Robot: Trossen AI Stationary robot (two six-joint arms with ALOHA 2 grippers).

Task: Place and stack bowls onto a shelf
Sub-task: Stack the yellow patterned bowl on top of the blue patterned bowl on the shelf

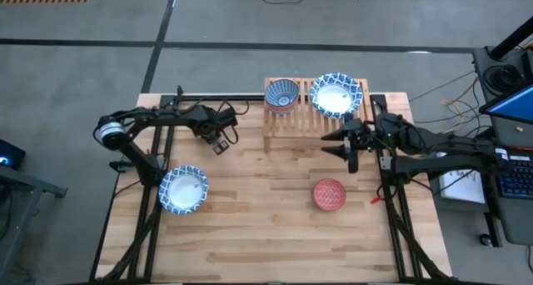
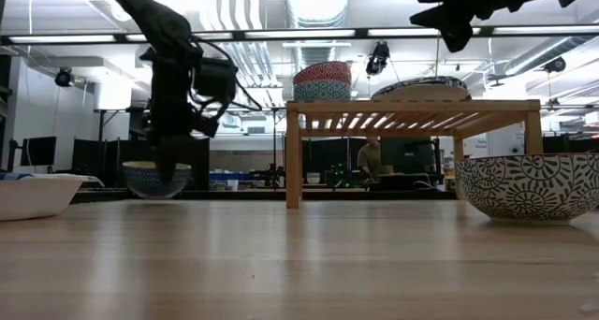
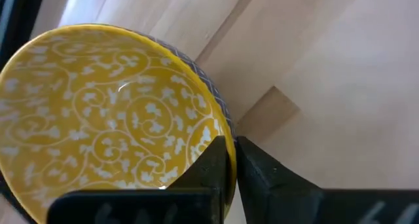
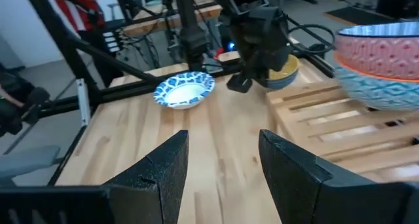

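Left gripper point(image 3: 232, 165) is pinching the yellow bowl point(image 3: 98, 119) by its rim, fingers pressed together on it, left of the shelf point(image 1: 291, 118). Right gripper point(image 4: 219, 162) is hovering beside the shelf, fingers spread, holding nothing.

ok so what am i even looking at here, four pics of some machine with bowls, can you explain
It is one moment seen by four cameras: one above the table, one level with the tabletop, and one on each arm's wrist.

The machine is two dark robot arms at a wooden table, each ending in a two-finger gripper. A low slatted shelf already carries a stack of small bowls and a large blue-and-white bowl. Another large patterned bowl and a small red bowl sit on the table.

The left gripper has pinched shut on the rim of a yellow bowl. The right gripper hangs open beside the shelf, holding nothing.
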